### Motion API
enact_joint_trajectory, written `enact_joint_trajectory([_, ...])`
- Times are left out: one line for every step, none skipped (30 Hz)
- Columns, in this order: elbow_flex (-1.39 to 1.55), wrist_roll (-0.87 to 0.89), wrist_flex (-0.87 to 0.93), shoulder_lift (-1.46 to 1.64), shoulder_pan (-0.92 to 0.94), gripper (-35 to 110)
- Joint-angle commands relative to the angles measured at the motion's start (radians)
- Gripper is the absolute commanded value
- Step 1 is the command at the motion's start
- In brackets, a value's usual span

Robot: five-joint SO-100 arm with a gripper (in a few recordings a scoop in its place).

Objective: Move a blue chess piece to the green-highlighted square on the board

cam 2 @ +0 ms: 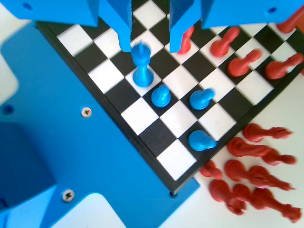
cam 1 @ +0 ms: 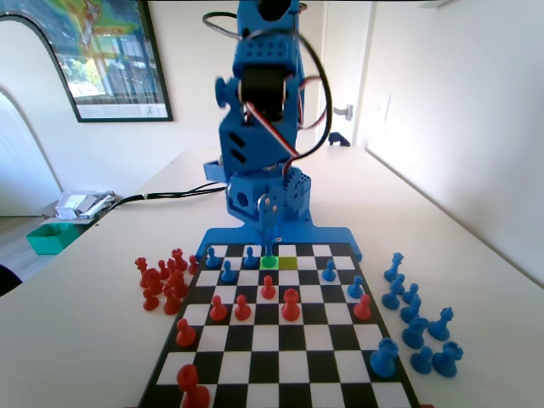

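Hand (cam 2: 150, 47): spread, low above blue chess piece (cam 2: 141, 66)
Blue chess piece: upright on green-highlighted square (cam 1: 269, 263), near board (cam 2: 156, 145) edge

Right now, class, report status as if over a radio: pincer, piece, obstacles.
Pincer open, jaws straddling the blue chess piece. Piece upright on the green-highlighted square. Blue pawns close beside it; nothing blocking.

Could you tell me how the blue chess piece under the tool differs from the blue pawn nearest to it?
In the wrist view, the blue chess piece is taller and slimmer with a narrow top, while the nearest blue pawn is short and round-headed. The piece stands below the open jaws of the tool; the pawn stands clear of them on the next square. Both are upright, blue plastic, on the board.
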Motion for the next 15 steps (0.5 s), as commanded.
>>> enact_joint_trajectory([-0.153, -0.002, 0.156, 0.031, 0.018, 10])
enact_joint_trajectory([-0.178, -0.002, 0.19, 0.031, 0.02, 8])
enact_joint_trajectory([-0.201, 0.002, 0.218, 0.032, 0.02, 7])
enact_joint_trajectory([-0.224, 0.011, 0.242, 0.034, 0.02, 5])
enact_joint_trajectory([-0.244, 0.025, 0.264, 0.035, 0.018, 4])
enact_joint_trajectory([-0.262, 0.041, 0.282, 0.038, 0.015, 3])
enact_joint_trajectory([-0.278, 0.054, 0.302, 0.043, 0.014, 1])
enact_joint_trajectory([-0.29, 0.069, 0.316, 0.054, 0.011, 1])
enact_joint_trajectory([-0.291, 0.091, 0.324, 0.067, 0.008, 1])
enact_joint_trajectory([-0.296, 0.1, 0.337, 0.084, 0.006, 1])
enact_joint_trajectory([-0.304, 0.114, 0.356, 0.103, 0.008, 1])
enact_joint_trajectory([-0.314, 0.149, 0.368, 0.12, 0.002, 1])
enact_joint_trajectory([-0.331, 0.184, 0.385, 0.135, -0.005, 1])
enact_joint_trajectory([-0.356, 0.215, 0.413, 0.152, -0.009, 1])
enact_joint_trajectory([-0.382, 0.241, 0.446, 0.17, -0.012, 1])
